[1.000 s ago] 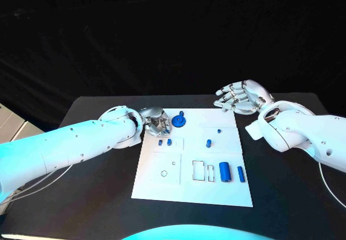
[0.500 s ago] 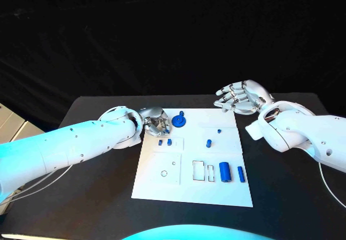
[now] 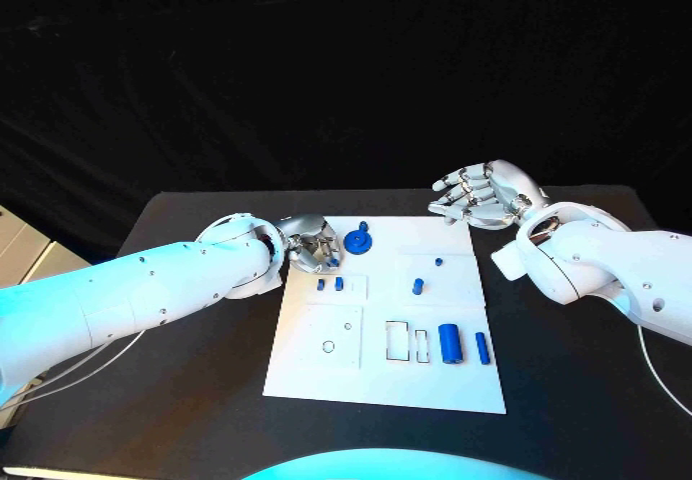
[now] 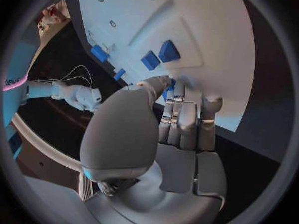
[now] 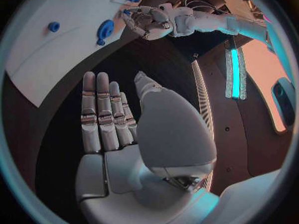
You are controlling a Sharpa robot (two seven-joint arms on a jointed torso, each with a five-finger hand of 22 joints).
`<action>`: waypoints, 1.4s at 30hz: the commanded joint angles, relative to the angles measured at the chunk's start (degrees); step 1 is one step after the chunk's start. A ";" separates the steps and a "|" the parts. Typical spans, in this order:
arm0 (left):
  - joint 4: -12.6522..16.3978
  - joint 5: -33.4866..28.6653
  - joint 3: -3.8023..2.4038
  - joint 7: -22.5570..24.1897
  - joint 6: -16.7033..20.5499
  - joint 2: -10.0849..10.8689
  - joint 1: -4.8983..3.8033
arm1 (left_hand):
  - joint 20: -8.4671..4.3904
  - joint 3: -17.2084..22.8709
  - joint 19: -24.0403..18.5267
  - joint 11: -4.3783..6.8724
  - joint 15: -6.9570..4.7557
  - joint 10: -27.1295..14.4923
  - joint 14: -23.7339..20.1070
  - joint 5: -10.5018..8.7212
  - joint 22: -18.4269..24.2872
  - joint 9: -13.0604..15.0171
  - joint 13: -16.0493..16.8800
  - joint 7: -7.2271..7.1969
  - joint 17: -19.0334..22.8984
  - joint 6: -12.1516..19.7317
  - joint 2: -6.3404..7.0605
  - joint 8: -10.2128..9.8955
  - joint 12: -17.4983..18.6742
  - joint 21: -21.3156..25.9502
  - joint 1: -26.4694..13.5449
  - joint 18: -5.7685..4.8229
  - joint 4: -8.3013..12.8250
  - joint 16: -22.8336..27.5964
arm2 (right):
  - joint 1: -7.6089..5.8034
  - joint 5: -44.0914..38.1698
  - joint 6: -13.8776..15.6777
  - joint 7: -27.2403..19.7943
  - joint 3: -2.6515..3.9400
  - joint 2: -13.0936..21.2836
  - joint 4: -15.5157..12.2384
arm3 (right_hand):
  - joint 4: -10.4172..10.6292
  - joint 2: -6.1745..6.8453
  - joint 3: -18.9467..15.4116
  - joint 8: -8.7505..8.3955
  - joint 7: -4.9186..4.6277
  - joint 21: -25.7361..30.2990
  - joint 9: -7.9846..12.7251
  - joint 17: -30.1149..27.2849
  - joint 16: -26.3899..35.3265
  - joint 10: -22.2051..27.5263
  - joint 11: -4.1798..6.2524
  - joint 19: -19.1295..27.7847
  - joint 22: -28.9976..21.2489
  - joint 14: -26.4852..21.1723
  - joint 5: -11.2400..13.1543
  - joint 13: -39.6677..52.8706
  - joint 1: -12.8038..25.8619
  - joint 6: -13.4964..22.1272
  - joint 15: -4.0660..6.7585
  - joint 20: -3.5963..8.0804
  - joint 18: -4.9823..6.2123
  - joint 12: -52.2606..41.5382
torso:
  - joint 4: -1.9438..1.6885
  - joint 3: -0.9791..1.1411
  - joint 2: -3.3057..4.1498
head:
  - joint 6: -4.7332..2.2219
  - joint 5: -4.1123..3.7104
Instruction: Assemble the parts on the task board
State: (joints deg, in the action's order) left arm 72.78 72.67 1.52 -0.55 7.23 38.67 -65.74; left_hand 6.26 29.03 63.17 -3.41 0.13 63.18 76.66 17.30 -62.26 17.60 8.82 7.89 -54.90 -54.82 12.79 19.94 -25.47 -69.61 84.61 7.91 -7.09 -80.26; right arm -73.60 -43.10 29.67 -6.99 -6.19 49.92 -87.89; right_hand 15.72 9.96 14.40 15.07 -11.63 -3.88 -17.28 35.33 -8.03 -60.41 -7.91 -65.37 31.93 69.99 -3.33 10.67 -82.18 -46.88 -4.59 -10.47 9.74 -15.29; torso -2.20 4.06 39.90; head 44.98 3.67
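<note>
Left hand (image 3: 313, 246) pinching small blue part (image 4: 168, 89) over task board (image 3: 387, 375), right hand (image 3: 483, 196) spread, empty

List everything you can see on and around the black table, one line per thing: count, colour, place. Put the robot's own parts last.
Table: one, black, under everything.
Task board: one, white, mid-table.
Round disc part: one, blue, board's far edge, beside the left hand.
Small block parts: two, blue, side by side on the board's left half.
Small peg parts: two, blue, right half of the board, one larger.
Cylinder part: one, blue, near right area.
Bar part: one, blue, right of the cylinder.
Left hand: silver, at the board's far-left corner, pinching a small blue piece.
Right hand: silver, fingers spread, raised beyond the far-right corner.
</note>
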 commanded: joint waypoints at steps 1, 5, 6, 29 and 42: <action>-0.05 -0.33 0.14 -0.33 -0.90 -0.01 0.21 | 0.02 0.05 -0.58 -0.37 0.05 -0.15 -0.53 -0.11 0.07 -0.15 0.10 0.01 0.11 0.57 0.16 -0.41 0.23 0.20 -0.28 -0.39 0.44 -0.12 | 0.05 -0.30 -0.63 -0.41 0.01 -0.03 -0.02 | -0.11 -0.05 0.00 0.29 -0.78 0.27 0.09 -0.05 0.36 -0.04 -0.37 0.40 -0.05 -0.50 -0.08 -0.05 0.52 0.07 -0.07 -0.12 0.65 0.22 | -0.02 0.03 -0.01 | 0.00 -0.01; -0.08 -0.53 0.14 -0.37 -1.06 0.00 0.21 | 0.09 0.05 -0.74 -0.46 0.13 -0.26 -0.64 -0.12 0.17 -0.32 0.23 0.13 0.25 1.02 0.36 -0.99 0.33 0.32 -0.59 -0.36 0.44 -0.11 | 0.07 -0.30 -0.64 -0.41 0.01 -0.07 0.00 | -0.11 -0.05 0.00 0.29 -0.78 0.27 0.09 -0.05 0.36 -0.04 -0.37 0.40 -0.05 -0.50 -0.08 -0.05 0.52 0.07 -0.07 -0.12 0.65 0.22 | -0.06 0.01 0.00 | 0.07 -0.03; -0.10 -0.58 0.14 -0.39 -1.22 0.01 0.21 | 0.13 0.06 -0.94 -0.52 0.18 -0.36 -0.77 -0.11 0.33 -0.43 0.30 0.21 0.44 1.33 0.48 -1.35 0.40 0.48 -0.77 -0.31 0.44 -0.07 | 0.07 -0.30 -0.66 -0.41 0.01 -0.08 0.01 | -0.12 -0.02 -0.03 0.27 -0.80 0.27 0.11 -0.10 0.43 0.00 -0.39 0.45 -0.17 -0.55 -0.08 -0.12 0.54 0.11 -0.09 -0.14 0.64 0.25 | -0.06 0.01 0.00 | 0.07 -0.03; -0.31 -1.51 0.14 -0.50 0.02 0.22 0.21 | 0.60 0.19 -1.92 -0.87 0.58 -1.18 -1.52 -0.03 1.13 -1.18 1.30 0.81 1.05 3.94 1.02 -4.17 0.22 1.40 -1.83 -0.09 0.39 -0.05 | 0.18 -0.23 -0.77 -0.33 0.01 -0.20 0.35 | -0.12 -0.01 -0.06 0.27 -0.81 0.28 0.12 -0.14 0.51 0.02 -0.41 0.49 -0.30 -0.58 -0.08 -0.18 0.57 0.13 -0.12 -0.17 0.64 0.26 | -0.25 -0.08 0.02 | 0.01 -0.13; -0.54 -1.78 0.12 -0.35 1.14 0.65 0.25 | 0.47 0.44 -1.70 -0.55 0.31 -1.18 -1.22 0.02 0.97 -2.08 2.46 0.52 0.52 7.11 1.23 -6.70 -0.65 1.37 -1.79 -0.08 0.85 -0.50 | 0.19 -1.24 -2.90 0.99 0.01 -0.12 0.57 | -0.70 0.10 -0.02 0.43 -0.83 0.24 0.18 -0.63 1.24 0.93 -0.59 0.95 -1.58 -1.00 -0.09 -1.04 0.05 -0.07 -0.32 -0.37 0.65 0.78 | -0.31 -0.11 0.07 | -0.15 -0.36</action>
State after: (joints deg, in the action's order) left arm 72.23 71.45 1.68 -1.14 7.61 39.30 -65.51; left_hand 6.76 29.50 61.42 -4.10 0.63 62.04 75.33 17.30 -61.22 15.54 11.25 8.40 -54.32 -48.02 13.89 13.40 -25.74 -68.28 83.06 7.92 -6.63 -80.49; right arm -73.46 -43.23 29.12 -6.57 -6.19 49.80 -87.35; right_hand 15.14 9.96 14.33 15.31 -11.63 -3.88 -17.17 34.71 -6.93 -59.61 -8.57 -64.86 30.36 69.36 -3.33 9.61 -82.18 -46.88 -4.80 -10.98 9.75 -14.54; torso -2.48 3.97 39.96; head 44.87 3.38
